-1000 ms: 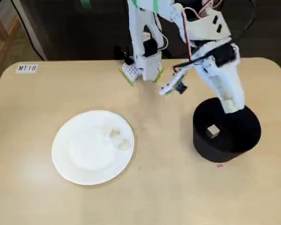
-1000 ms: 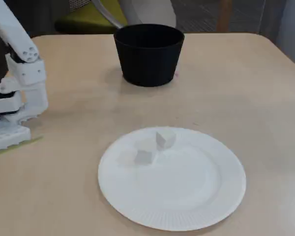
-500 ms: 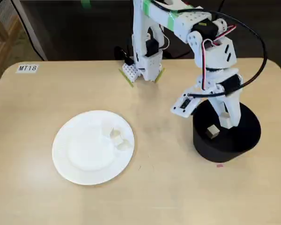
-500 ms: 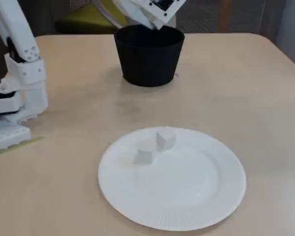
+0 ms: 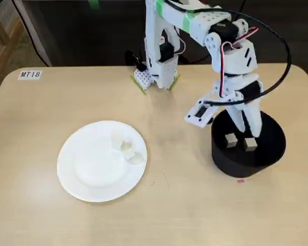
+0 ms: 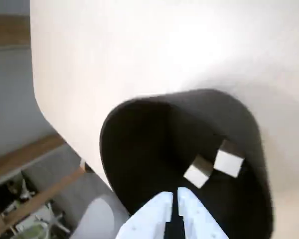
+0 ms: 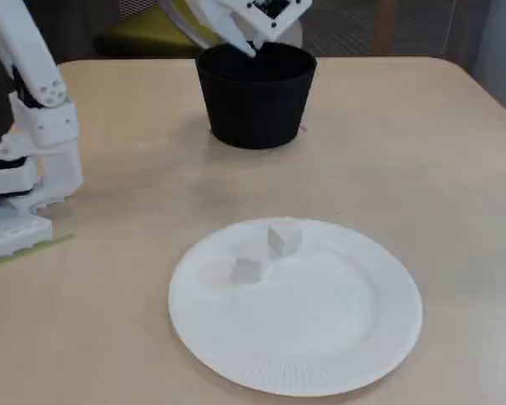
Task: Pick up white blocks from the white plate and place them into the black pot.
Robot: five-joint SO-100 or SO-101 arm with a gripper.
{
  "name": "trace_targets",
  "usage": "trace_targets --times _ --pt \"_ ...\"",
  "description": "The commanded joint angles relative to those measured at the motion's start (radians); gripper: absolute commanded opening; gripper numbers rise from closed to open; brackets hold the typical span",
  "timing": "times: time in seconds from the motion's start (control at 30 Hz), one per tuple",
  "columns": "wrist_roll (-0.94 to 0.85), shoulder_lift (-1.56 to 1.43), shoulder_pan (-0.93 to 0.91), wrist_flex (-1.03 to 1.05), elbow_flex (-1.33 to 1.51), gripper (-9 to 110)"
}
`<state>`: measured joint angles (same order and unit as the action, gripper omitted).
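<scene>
Second block (image 5: 250, 144) newly in black pot (image 5: 269, 154); gripper (image 6: 175, 199) near-closed, empty; plate blocks (image 7: 284, 238): light, rigid, likely best pinched across flat faces.

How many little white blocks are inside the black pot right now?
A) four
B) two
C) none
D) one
B: in a fixed view two white blocks lie side by side on the bottom of the black pot, and the wrist view shows the same pair below the gripper; three more blocks sit on the white plate.
</scene>
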<state>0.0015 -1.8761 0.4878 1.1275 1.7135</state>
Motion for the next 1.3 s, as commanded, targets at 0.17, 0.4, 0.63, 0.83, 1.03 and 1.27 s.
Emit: trace_targets --times 0.17,0.4,0.63,0.83,1.03,1.27 --pt "-0.11 -0.048 -0.426 0.281 -0.003 -2" --pt "-0.086 -0.089 -0.649 0.198 0.127 -2" --pt "-0.035 -0.091 -0.81 0.146 0.213 -2" --pt "-0.009 -0.052 -0.876 0.156 0.189 3" --pt "-0.084 0.003 -0.908 0.233 0.181 21" --pt "-0.123 0.095 -0.922 0.215 0.164 28"
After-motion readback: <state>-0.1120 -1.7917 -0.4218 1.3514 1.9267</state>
